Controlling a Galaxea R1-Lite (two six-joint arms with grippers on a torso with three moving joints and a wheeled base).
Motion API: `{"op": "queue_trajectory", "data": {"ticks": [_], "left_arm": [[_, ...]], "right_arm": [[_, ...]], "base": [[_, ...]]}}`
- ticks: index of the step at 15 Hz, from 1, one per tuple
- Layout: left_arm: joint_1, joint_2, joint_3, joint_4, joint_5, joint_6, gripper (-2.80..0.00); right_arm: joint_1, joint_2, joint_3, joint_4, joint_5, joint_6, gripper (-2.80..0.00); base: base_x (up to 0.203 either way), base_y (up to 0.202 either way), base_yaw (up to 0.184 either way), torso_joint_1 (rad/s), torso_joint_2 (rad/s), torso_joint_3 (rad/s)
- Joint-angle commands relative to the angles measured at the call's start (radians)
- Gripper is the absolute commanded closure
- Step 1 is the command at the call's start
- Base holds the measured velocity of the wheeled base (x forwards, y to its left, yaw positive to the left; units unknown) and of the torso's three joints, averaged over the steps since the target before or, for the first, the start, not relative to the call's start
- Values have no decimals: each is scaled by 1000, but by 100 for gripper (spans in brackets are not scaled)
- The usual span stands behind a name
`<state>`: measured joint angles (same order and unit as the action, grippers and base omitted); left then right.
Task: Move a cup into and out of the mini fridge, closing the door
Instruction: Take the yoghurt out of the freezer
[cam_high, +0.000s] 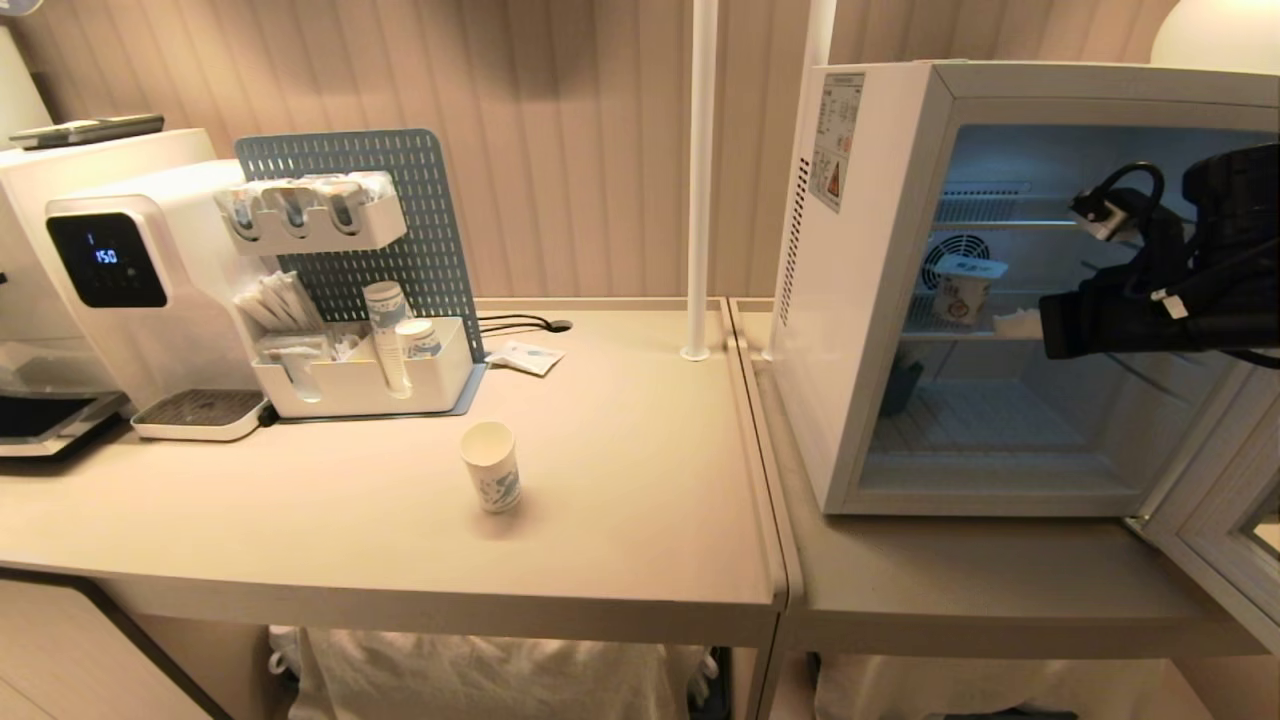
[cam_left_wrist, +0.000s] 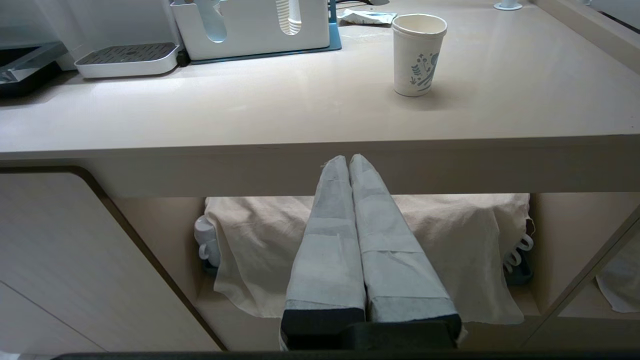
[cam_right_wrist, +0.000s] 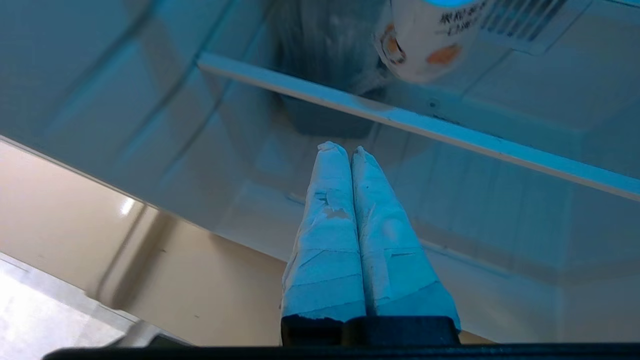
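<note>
A pale beige counter (cam_high: 620, 480) runs under a wall of ribbed beige panelling, with a white pole (cam_high: 702, 180) rising from it and a second, lower tabletop butted against its right end. Cloth-covered items sit in the open space below. The cup (cam_high: 491, 466) stands upright on the bare counter, well apart from the mini fridge (cam_high: 870, 290) on the lower top to the right. The door (cam_high: 1215, 530) hangs open at the fridge's right; inside, a small foil-lidded tub (cam_high: 965, 285) with orange marks sits on a wire shelf by the round fan.

At the left, a white water dispenser (cam_high: 130, 270) shows "150" on its black screen. Beside it a grey pegboard organiser (cam_high: 350, 290) holds stacked paper cups and sachets. A warning label (cam_high: 835, 140) on the fridge's side is too small to read.

The right gripper (cam_right_wrist: 350, 150), fingers pressed together and empty, points into the fridge opening. The left gripper (cam_left_wrist: 348, 159), also closed on nothing, rests low before the counter's edge.
</note>
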<state>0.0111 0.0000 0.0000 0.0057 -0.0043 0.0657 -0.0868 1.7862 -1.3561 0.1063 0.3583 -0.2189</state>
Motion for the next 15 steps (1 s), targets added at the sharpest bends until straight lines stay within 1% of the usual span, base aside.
{"op": "queue_trajectory", "data": {"ticks": [1,4,5,7,12,15], "left_arm": [[1,0,0,0,0,0,0],[1,0,0,0,0,0,0],[1,0,0,-1,0,0,0],[1,0,0,0,0,0,0],[1,0,0,-1,0,0,0],[0,0,0,0,0,0,0]], "right_arm": [[-10,-15,21,8,1,-12,0],[-7,-31,49,0,2,-14,0],[-7,-30,49,-8,3,-11,-280],[-7,-21,45,-35,2,-9,-280],[-8,-14,98,-127,2,-4,-280],[-7,10,125,-181,2,17,-280]], "base": [[0,0,0,0,0,0],[0,0,0,0,0,0],[0,0,0,0,0,0],[0,0,0,0,0,0],[0,0,0,0,0,0],[0,0,0,0,0,0]]}}
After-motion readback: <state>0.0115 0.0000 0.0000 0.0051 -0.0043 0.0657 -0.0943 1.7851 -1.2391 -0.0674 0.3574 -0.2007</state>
